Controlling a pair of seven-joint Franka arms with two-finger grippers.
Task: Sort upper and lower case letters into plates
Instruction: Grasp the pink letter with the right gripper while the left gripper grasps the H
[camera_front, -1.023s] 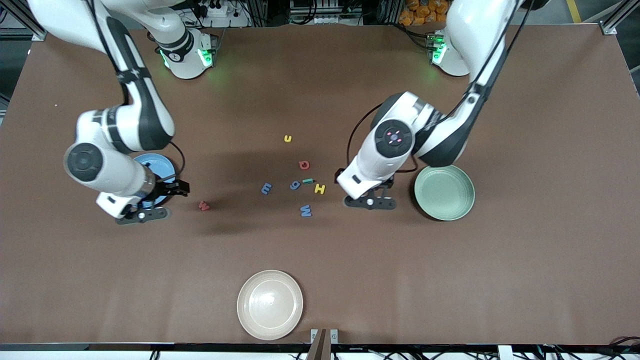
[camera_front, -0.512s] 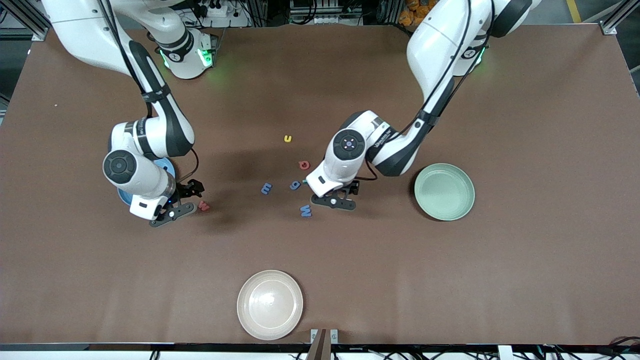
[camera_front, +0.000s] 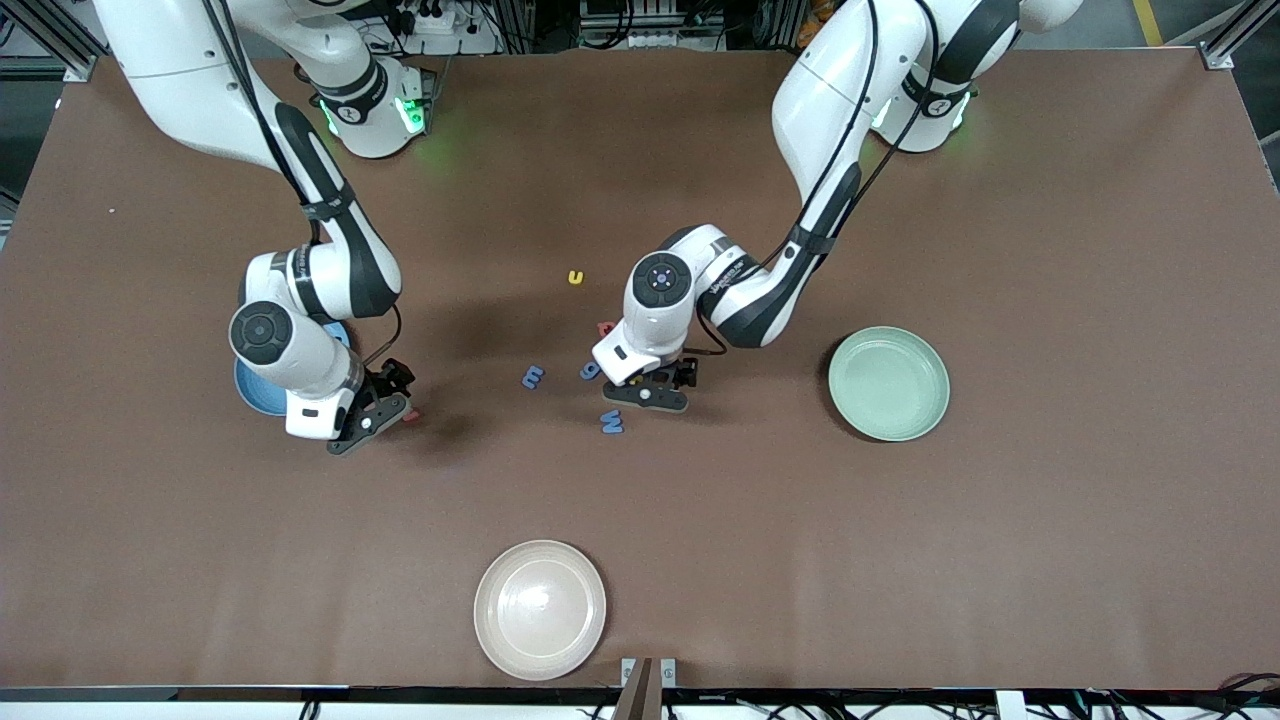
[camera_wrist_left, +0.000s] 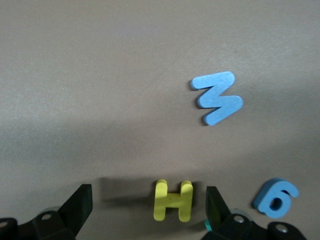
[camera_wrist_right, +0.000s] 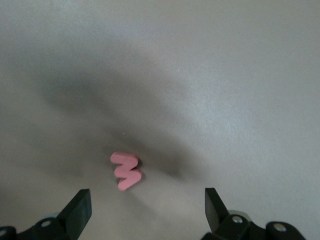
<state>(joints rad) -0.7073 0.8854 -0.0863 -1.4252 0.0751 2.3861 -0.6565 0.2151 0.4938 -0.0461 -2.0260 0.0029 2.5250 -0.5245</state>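
Both arms have swung inward off their plates. Right gripper (camera_front: 385, 418) hovers over the red letter (camera_wrist_right: 126, 171), jaws wide, beside the sky blue plate (camera_front: 252, 395). Left gripper (camera_front: 655, 385) hangs over the yellow H (camera_wrist_left: 173, 200), jaws wide astride it, near the blue W (camera_front: 611, 422), well apart from the mint plate (camera_front: 888, 384). Step in hand looks like the reach; next, each should descend and close.

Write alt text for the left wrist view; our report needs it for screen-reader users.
The open left gripper hangs low over the brown table, its fingers straddling a yellow H. A blue W and a blue 6-shaped letter lie flat nearby, apart from the H.
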